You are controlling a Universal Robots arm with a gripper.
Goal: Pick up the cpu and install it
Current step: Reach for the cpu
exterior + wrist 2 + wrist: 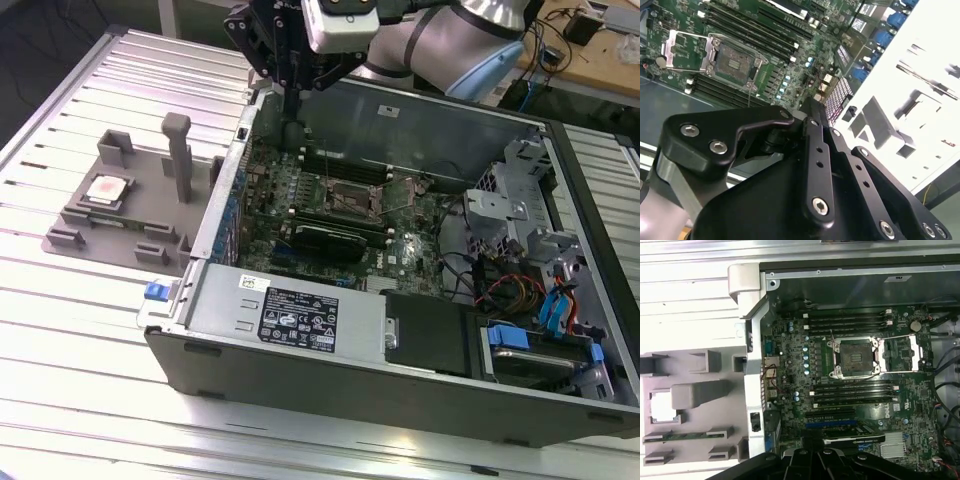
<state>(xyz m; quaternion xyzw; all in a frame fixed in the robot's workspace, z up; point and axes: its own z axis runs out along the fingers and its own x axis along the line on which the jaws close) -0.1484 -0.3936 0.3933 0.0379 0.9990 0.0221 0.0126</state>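
Ribbed metal tabletop (pixel 80 330) carries an open computer case (pixel 300 380) and, at the exterior view's left, a grey fixture (pixel 146 192) where the cpu (pixel 105 188) lies flat in its recess. Well apart from it, the gripper (pixel 291 105) hangs over the case's far wall, fingers pinched together on nothing. The motherboard socket (pixel 856 357) lies with its frame open.

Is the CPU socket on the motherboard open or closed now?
Open: the metal cover plate lies flipped beside the socket, and the cpu rests on the grey holder outside the case.
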